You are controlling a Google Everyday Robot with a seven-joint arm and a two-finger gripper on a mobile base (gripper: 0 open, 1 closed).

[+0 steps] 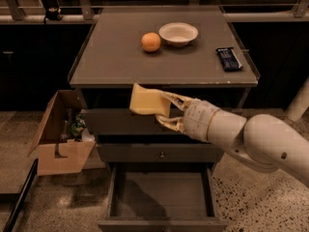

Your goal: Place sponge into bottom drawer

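The pale yellow sponge [148,101] is held in the air in front of the top drawer, below the cabinet top's front edge. My gripper [165,110] is shut on the sponge's right side, with the white arm reaching in from the right. The bottom drawer [161,194] is pulled open below, its flat grey floor bare, with the arm's shadow on it. The sponge hangs well above that drawer.
On the cabinet top [116,57] sit an orange [151,41], a white bowl [178,34] and a dark packet [227,58]. The middle drawer [161,153] is closed. An open cardboard box [60,132] with items stands on the floor at left.
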